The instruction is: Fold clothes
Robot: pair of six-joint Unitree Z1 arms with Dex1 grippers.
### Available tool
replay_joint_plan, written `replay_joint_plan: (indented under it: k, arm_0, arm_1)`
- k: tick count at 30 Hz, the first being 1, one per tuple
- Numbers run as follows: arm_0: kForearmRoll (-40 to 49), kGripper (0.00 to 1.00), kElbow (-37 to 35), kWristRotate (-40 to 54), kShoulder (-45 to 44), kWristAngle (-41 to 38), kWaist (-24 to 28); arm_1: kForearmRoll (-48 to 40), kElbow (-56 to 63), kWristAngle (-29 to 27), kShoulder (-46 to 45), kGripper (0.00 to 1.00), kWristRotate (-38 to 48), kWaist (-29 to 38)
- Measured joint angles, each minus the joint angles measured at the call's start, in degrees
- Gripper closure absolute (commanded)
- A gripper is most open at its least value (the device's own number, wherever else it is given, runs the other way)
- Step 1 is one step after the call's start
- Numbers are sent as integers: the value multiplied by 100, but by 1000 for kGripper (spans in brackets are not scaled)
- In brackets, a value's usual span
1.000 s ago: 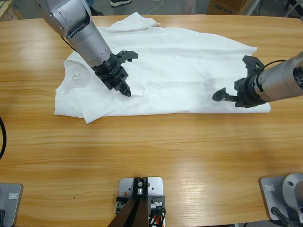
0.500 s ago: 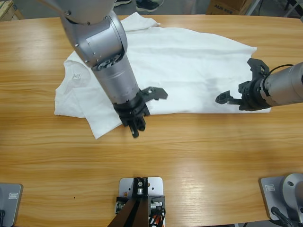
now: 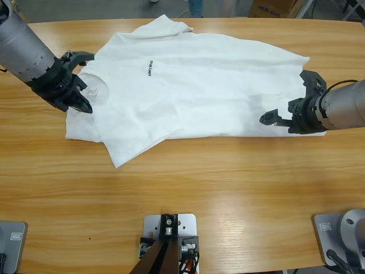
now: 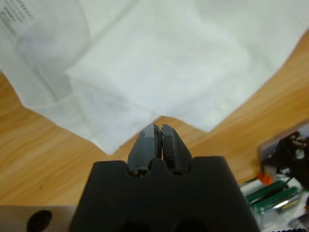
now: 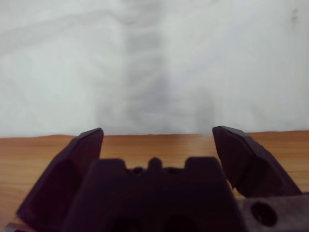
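The white T-shirt [image 3: 199, 85] lies spread across the back half of the table, with its small dark chest print [image 3: 149, 67] facing up and its neck at the left end. My left gripper [image 3: 84, 107] hovers by that neck. The left wrist view shows the left gripper [image 4: 158, 128] shut with nothing between its jaws, above the shirt [image 4: 159, 58] and its folded front corner. My right gripper [image 3: 284, 98] stands open at the shirt's right hem. The right wrist view has this gripper [image 5: 157, 136] low over the wood, with the shirt's edge [image 5: 154, 63] just ahead.
Bare wooden table [image 3: 228, 188] stretches along the whole front. A cardboard box [image 3: 274, 8] stands beyond the far edge at the right. The shirt's folded corner [image 3: 117, 160] points toward the front left.
The left arm swept from the shirt's middle to its front edge, then back left to the neck, and the chest print now shows. The right gripper barely moved.
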Motion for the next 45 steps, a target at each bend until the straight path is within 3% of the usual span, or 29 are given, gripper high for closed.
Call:
replay_joint_plan:
  k: [2,6,11,14,20,31,45]
  arm_0:
    - [-42,1000,5,-302,5,0,-5]
    - [-77,1000,64,-873,67,0,-287]
    - [-436,1000,609,-1245,78,-4,-506]
    - [-719,1000,1000,-1306,77,-6,-503]
    - [-1047,1000,1331,-1430,76,-11,-374]
    - [-1190,1000,1015,-1551,97,-11,-7]
    - [-1237,1000,966,-1614,474,184,-4]
  arm_1:
    - [-16,3,54,-1,1000,0,8]
    - [-545,-14,676,-22,1000,-130,44]
    - [-1754,-363,2194,167,1000,-806,72]
    - [-2505,-572,2939,619,1000,-918,82]
    - [-3249,-1147,3654,1770,1000,-951,268]
    - [-3437,-1946,4076,2913,1000,-951,480]
    - [-3438,-1964,4077,3276,1000,-951,502]
